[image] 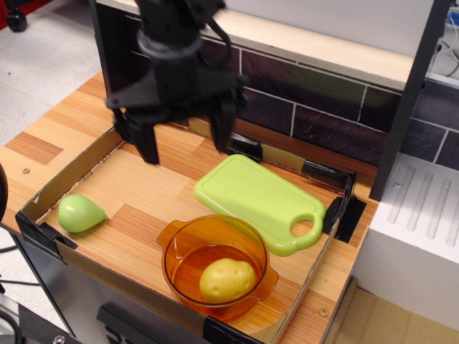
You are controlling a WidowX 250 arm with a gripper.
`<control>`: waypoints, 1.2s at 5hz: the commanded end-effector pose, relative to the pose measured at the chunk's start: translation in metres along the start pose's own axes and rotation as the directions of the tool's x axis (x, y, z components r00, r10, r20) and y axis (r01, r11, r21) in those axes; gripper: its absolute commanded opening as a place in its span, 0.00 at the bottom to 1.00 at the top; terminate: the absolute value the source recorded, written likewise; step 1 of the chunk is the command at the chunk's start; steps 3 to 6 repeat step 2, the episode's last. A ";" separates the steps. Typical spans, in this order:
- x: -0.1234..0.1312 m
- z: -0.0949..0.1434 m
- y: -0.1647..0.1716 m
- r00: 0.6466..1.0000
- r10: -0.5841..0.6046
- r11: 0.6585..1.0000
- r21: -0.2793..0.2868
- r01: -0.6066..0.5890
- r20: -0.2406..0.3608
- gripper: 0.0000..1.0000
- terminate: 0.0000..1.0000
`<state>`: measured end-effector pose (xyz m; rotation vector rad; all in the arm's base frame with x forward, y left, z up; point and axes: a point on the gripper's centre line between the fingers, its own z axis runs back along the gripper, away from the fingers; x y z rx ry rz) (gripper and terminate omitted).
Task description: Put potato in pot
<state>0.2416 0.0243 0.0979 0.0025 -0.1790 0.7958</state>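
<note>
The pale yellow-green potato (227,279) lies inside the transparent orange pot (179,244) at the front of the cardboard tray. My black gripper (185,142) is open and empty, with its two fingers spread wide. It hangs high above the tray's back left part, well clear of the pot and the potato.
A bright green pear-shaped toy (80,213) lies at the tray's front left. A lime-green cutting board (258,201) lies behind the pot on the right. Low cardboard walls (72,168) ring the tray. A dark tiled wall (315,107) stands behind, and a white unit (416,222) stands to the right.
</note>
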 end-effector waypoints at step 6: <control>0.027 0.015 0.001 0.996 0.046 0.999 -0.023 -0.044 0.072 1.00 1.00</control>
